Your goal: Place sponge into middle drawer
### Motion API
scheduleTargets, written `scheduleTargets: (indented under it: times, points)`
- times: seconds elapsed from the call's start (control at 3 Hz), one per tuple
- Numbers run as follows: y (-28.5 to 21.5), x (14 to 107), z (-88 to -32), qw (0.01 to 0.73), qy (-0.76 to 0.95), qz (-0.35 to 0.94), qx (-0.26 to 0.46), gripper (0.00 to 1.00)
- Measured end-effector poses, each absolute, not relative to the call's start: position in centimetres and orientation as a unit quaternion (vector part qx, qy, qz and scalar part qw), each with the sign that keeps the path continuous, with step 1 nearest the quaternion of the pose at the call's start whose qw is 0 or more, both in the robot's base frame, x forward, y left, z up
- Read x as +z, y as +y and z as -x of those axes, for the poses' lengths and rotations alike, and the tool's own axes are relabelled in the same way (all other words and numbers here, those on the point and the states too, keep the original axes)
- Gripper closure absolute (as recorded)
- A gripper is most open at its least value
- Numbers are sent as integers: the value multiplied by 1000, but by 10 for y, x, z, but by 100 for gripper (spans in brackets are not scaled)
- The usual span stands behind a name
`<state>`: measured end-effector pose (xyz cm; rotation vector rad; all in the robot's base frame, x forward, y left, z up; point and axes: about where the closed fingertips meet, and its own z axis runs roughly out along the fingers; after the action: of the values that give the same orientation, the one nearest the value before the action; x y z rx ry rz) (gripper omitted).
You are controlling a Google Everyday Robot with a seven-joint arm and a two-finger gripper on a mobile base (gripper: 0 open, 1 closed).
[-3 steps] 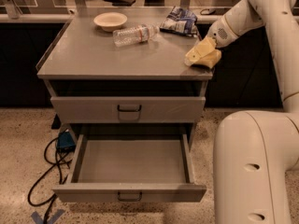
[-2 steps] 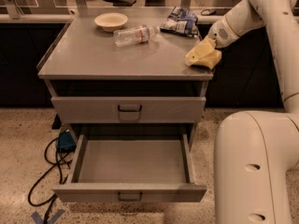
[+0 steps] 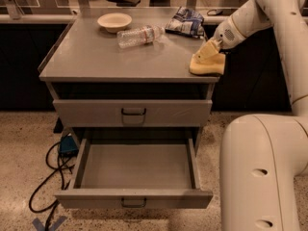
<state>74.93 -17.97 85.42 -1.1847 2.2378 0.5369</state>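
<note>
gripper (image 3: pixel 214 44) at 3 o'clock looks pinched on the raised corner of the sponge (image 3: pixel 207 63), which rests on the cabinet top's (image 3: pixel 106 61) right edge; light, soft, squashy, so grip mid-edge firmly before the open drawer (image 3: pixel 96 198) at 6 o'clock.

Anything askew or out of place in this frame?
The plastic bottle lies on its side on the cabinet top. The sponge sits at the top's front right corner, bunched up under the gripper. The middle drawer hangs open.

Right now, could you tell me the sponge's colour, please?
The sponge is pale yellow in the camera view; the gripper meets it atop the cabinet.
</note>
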Motion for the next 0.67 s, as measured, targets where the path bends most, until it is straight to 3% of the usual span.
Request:
scheduleTargets:
  times: [0.33,0.67]
  points:
    - [-180,854,-749,274,831,440,200,95]
    - [-175,869,-752,300,817,447,207,100]
